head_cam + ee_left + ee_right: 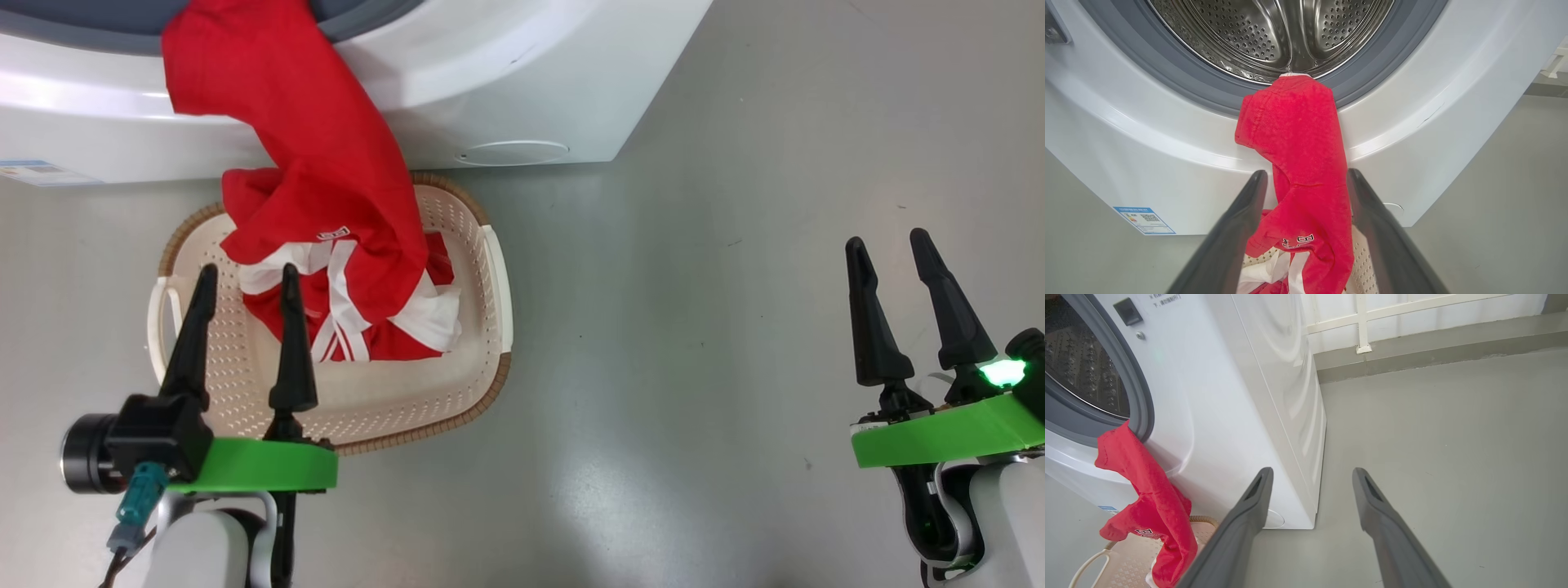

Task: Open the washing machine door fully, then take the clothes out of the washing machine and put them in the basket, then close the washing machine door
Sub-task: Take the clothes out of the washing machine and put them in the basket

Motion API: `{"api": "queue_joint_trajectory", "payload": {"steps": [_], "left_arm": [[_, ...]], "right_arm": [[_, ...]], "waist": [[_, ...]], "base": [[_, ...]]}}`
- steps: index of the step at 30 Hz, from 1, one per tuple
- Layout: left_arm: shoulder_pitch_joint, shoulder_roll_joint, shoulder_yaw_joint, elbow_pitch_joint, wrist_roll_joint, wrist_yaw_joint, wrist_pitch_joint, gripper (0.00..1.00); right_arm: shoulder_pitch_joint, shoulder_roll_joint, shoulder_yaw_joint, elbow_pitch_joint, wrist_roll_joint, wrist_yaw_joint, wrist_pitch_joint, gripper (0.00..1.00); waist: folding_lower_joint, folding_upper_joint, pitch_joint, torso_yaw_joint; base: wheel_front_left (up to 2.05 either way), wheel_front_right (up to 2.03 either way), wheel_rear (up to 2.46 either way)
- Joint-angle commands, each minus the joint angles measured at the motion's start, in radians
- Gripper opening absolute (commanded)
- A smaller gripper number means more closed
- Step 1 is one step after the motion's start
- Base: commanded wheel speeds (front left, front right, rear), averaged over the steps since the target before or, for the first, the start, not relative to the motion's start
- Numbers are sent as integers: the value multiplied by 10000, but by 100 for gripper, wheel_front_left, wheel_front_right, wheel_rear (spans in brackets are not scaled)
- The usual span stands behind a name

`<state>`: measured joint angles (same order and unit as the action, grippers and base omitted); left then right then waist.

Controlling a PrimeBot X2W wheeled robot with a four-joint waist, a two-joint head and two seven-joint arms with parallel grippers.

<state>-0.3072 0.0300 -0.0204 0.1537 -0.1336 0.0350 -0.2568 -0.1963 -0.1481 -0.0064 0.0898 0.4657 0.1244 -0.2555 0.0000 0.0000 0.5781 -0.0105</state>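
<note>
We see a smooth grey floor (694, 327). The basket (392, 392) sits on it by the washing machine (522, 73). Our left pincer (247, 271) and right pincer (886, 237) gape wide, empty.

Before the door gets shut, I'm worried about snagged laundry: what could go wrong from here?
1. The clothes hang from the drum lip over the grey seal into the basket; shutting the door now would likely pinch them.
2. The left gripper is open, gripping nothing, so that top end is unsecured.
3. Tugging the cloth might drag the basket.
</note>
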Motion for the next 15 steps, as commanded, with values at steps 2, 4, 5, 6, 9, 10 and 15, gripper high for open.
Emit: {"api": "queue_joint_trajectory", "payload": {"steps": [2,4,5,6,9,10,15], "left_arm": [[-85,203,207,-172,-23,-6,-49,100],[-326,203,162,18,-49,-73,-49,100],[-477,203,141,174,-72,-110,-49,100],[-656,203,129,338,-84,-146,-49,100],[-1050,203,100,767,-105,-229,-49,100],[-1280,203,74,1026,-124,-263,-49,100],[-3050,203,-202,2900,-252,-445,-49,100]], "right_arm": [[171,-79,187,-236,-54,63,-63,100],[156,-59,174,-243,-65,63,-63,100],[144,-53,174,-246,-67,63,-63,100],[124,-48,183,-248,-69,63,-63,100],[68,-39,212,-250,-67,63,-63,100],[39,-34,227,-251,-67,63,-63,100],[-109,8,320,-253,-65,63,-63,100]], "waist": [[0,0,33,-4],[0,0,74,14],[0,0,102,19],[0,0,133,16],[0,0,194,-8],[0,0,226,-23],[0,0,434,-130]], "base": [[0,0,0],[0,0,0],[0,0,0],[0,0,0],[0,0,0],[0,0,0],[0,0,0]]}}
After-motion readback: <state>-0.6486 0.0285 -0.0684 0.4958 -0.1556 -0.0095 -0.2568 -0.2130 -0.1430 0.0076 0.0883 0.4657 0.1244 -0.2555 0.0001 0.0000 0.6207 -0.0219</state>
